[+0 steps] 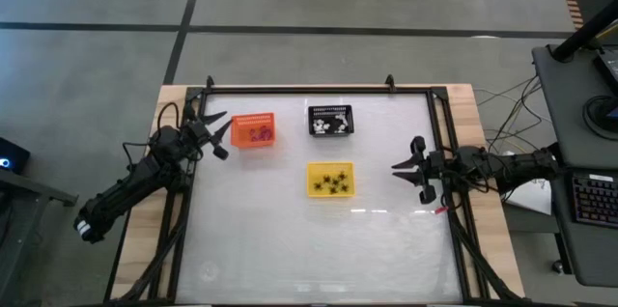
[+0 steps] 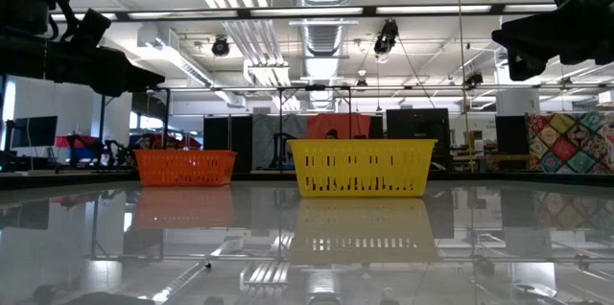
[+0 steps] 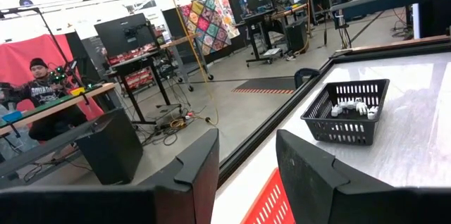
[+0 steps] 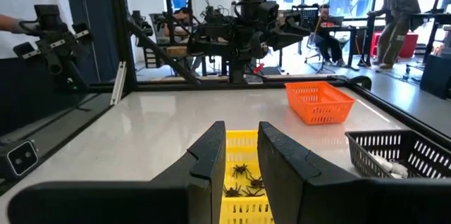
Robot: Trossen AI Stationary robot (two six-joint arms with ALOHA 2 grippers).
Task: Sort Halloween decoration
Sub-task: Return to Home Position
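Note:
The Halloween decoration lies sorted in three small baskets on the white table. Purple pieces (image 1: 259,134) lie in the orange basket (image 1: 254,130). White pieces (image 3: 352,106) lie in the black basket (image 1: 330,120). Black spiders (image 4: 243,178) lie in the yellow basket (image 1: 330,180). My left gripper (image 1: 222,135) hovers level at the table's left edge, just left of the orange basket, open and holding nothing. My right gripper (image 1: 396,166) hovers level at the right side, pointing at the yellow basket, its fingers (image 4: 211,146) a narrow gap apart with nothing between them.
A black rail frame (image 1: 309,89) runs around the glossy table top. The near half of the table (image 1: 309,249) is bare. Beyond the table are desks, monitors and seated or standing people (image 3: 42,94).

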